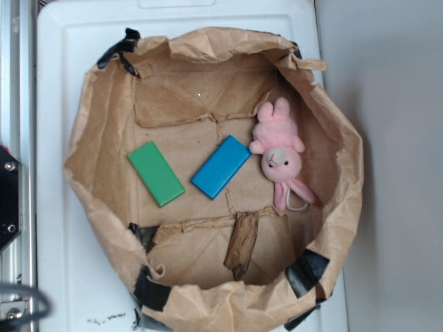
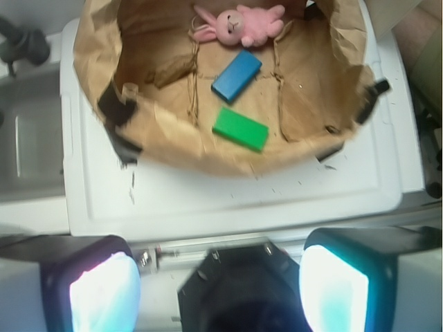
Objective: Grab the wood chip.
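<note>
Brown wood chip (image 1: 241, 243) lying in the paper bag (image 1: 104, 138), below the blue block (image 1: 220, 167); gripper (image 2: 218, 287) spread apart, outside the bag.

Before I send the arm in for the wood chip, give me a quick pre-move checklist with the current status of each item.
1. Wood chip located: ok. It lies on the bag floor, near the rim, in the exterior view.
2. Chip free of other things: ok. The blue block, green block and pink bunny lie apart from it.
3. Chip seen from the wrist: ok. It shows in the bag, left of the blue block.
4. End effector open and empty: ok. Both fingers are spread with nothing between them.
5. End effector over the chip: not ok. It sits outside the bag, beyond the white lid.
6. Bag walls clear of the descent path: cannot tell.
</note>
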`<state>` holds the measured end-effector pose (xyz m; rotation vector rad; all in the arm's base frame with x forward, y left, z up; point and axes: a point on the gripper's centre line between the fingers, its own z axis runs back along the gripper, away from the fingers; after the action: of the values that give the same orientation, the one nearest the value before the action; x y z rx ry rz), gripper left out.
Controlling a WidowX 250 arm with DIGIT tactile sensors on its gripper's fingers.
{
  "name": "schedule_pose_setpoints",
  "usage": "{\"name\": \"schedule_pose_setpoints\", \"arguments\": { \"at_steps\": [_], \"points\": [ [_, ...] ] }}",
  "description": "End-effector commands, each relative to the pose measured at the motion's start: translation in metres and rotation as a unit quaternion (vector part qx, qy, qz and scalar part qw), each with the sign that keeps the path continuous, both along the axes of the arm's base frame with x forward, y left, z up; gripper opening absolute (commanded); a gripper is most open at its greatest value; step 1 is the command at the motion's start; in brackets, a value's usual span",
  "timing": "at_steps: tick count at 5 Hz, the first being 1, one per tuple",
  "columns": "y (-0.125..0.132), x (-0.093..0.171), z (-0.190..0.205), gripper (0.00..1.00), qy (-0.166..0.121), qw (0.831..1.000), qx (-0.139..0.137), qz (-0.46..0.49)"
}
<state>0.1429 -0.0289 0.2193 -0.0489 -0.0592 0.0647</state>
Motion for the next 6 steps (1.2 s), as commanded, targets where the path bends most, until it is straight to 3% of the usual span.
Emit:
{"name": "schedule_pose_setpoints", "arguments": {
  "at_steps": [1, 2, 3, 6],
  "points": [
    [-0.008, 0.045, -0.009, 1.00, -0.024, 0.997, -0.014, 0.077],
    [-0.008, 0.055, -0.032, 1.00, 0.010, 0.995, -0.005, 0.104],
    [0.000, 0.052, -0.022, 1.00, -0.009, 0.987, -0.030, 0.157],
    [0.000, 0.052, -0.022, 1.00, -0.009, 0.987, -0.030, 0.157]
  ]
}}
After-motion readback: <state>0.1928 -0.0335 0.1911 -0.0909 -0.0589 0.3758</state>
